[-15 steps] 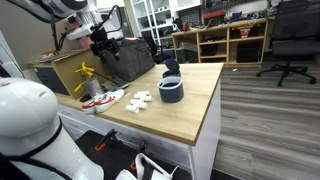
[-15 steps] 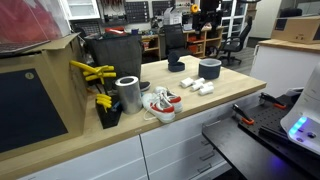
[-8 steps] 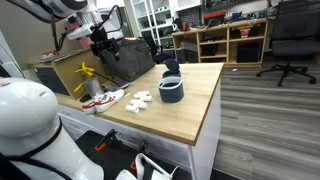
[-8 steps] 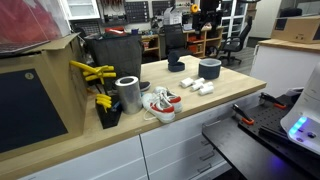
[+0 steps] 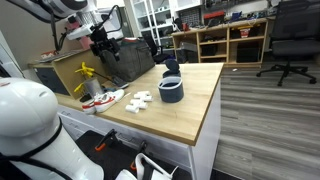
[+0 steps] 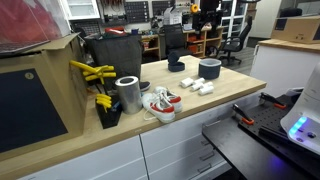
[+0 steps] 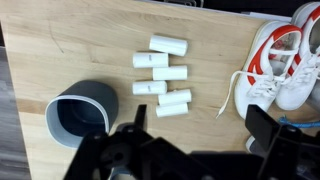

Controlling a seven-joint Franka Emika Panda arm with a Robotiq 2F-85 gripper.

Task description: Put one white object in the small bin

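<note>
End effector (image 7: 197, 138) looms dark and blurred, shoes (image 7: 280, 60) cropped.

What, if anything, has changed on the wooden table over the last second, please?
Nothing has visibly changed. The gripper hangs high above the wooden table, holding nothing. The six white plastic cylinders lie loose beside the small grey round bin, and the red-and-white sneakers sit where they were.

The light wooden tabletop (image 7: 60, 50) carried six white plastic cylinders (image 7: 170, 73), a small grey round bin (image 7: 98, 92) beside them, and red-and-white sneakers (image 7: 275, 60).
</note>
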